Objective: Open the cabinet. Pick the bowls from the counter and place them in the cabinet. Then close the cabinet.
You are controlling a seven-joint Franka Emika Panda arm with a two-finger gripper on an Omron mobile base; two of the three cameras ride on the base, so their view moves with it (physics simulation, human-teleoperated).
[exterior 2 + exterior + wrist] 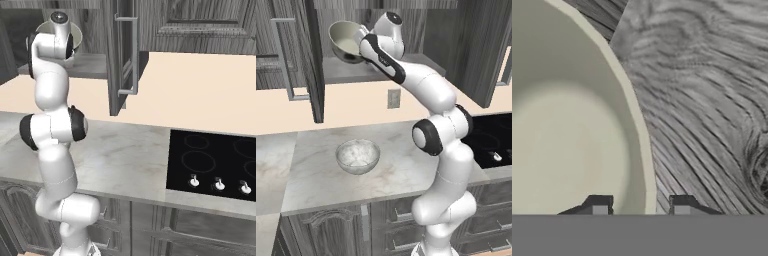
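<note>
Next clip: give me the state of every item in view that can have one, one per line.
cabinet: both doors open.
cream bowl: tilted, inside the cabinet, at the claw.
claw: fingers straddle the cream bowl's rim; grip or release cannot be told.
marble-look bowl: upright on the counter, untouched.
cooktop: nothing on it.

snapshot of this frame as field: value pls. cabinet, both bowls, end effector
cabinet: doors open, shelf exposed
cream bowl: tilted at the shelf, rim between the end effector fingers
marble bowl: upright on the counter, untouched
end effector: straddles the cream bowl's rim; grip or release cannot be told
cooktop: right of the counter
remaining: marble bowl, then close doors
</note>
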